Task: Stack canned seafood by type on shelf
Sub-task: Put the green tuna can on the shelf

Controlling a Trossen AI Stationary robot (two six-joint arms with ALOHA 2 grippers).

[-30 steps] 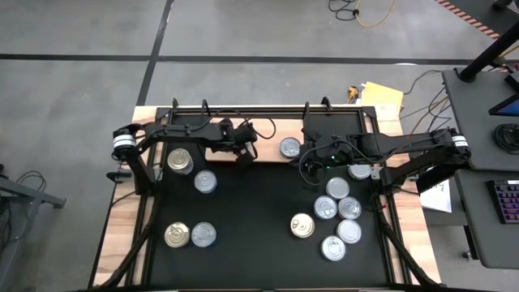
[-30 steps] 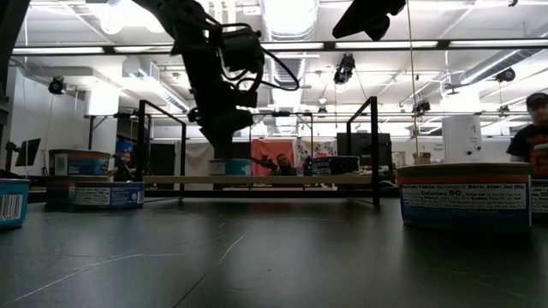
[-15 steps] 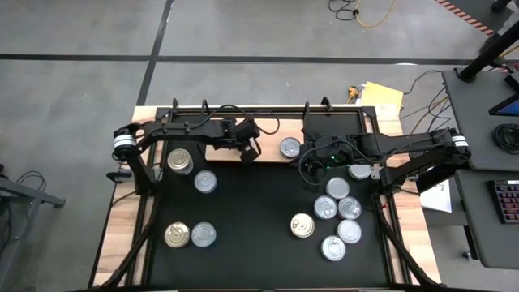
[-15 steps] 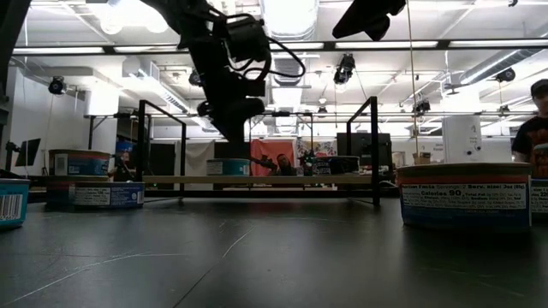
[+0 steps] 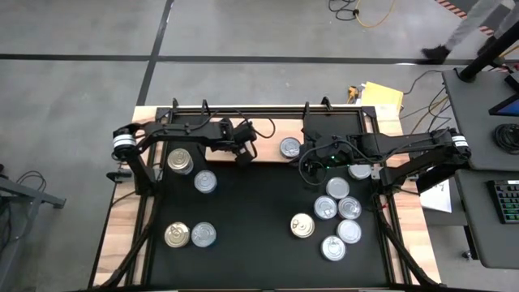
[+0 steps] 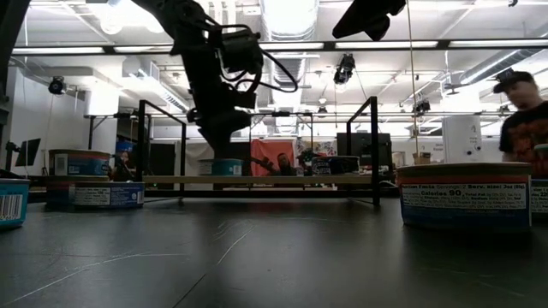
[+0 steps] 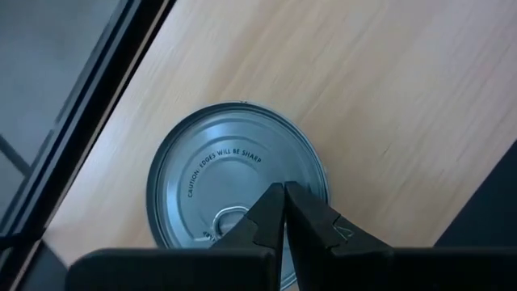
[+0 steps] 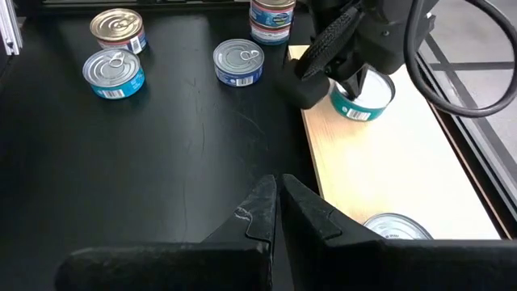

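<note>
A silver-topped can point(image 7: 236, 192) stands on the light wooden shelf point(image 7: 388, 105) directly under the left fingers point(image 7: 284, 212), which are pressed together just above its lid, holding nothing. The left gripper point(image 5: 243, 152) hangs at the shelf's left part, its arm reaching in from the counter's point(image 5: 251, 211) left back corner. The right gripper point(image 8: 277, 202), fingers pressed together and empty, hovers over the shelf's front edge near another silver-topped can point(image 5: 290, 148), its arm stretched from the right.

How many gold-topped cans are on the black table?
3 gold-topped cans: one at the back left, one at the front left, one right of centre. The arms may hide others.
</note>
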